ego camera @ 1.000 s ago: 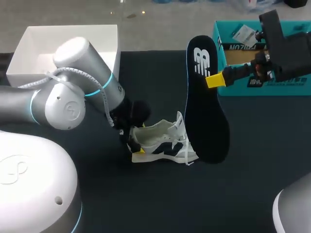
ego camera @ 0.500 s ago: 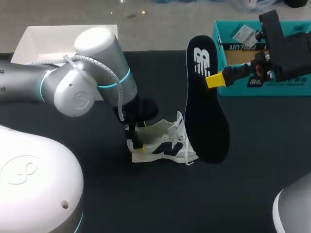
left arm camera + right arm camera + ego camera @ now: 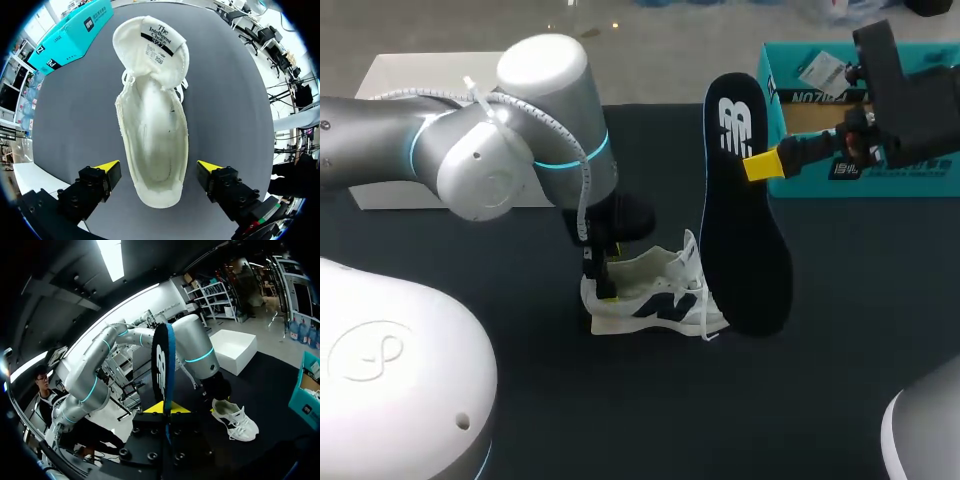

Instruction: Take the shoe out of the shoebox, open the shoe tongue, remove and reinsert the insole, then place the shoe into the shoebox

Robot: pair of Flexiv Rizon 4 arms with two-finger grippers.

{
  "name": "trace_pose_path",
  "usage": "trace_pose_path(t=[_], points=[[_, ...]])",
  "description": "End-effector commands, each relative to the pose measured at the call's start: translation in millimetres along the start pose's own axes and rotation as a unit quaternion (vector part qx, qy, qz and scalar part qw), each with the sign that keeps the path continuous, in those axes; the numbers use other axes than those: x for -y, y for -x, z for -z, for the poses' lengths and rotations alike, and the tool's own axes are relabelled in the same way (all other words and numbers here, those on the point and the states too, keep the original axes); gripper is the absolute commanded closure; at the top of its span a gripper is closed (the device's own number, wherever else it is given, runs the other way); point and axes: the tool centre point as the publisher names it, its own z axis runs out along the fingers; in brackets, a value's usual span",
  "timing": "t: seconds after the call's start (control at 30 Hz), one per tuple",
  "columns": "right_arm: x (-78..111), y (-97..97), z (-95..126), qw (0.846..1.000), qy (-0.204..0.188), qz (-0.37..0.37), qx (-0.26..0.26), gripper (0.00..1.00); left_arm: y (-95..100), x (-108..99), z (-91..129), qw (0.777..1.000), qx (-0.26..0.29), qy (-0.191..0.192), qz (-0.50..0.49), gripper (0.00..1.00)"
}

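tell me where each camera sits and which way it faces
Head view: above and behind, facing down on the table; left arm, right arm show.
Left wrist view: on that wrist, facing down into the sneaker; open left gripper straddles its heel.
Right wrist view: on that wrist, facing along the insole in the right gripper, toward the left arm.
All share the sneaker.
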Motion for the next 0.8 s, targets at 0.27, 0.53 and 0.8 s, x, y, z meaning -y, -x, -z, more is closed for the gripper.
trace_pose_path(t=[0.27,0.53,0.8], points=[[-3.1,1.5,-3.3,1.0,-0.003,-0.001,0.0,1.0,-13.1,-8.7,22.7,1.0,0.009,-0.004,0.005,0.0],[-3.1,1.5,-3.3,1.0,-0.003,-0.001,0.0,1.0,-13.1,-8.7,22.7,1.0,0.009,-0.004,0.005,0.0],[-3.1,1.5,-3.3,1.0,-0.003,-0.001,0.0,1.0,-13.1,-8.7,22.7,1.0,0.009,-0.004,0.005,0.0]])
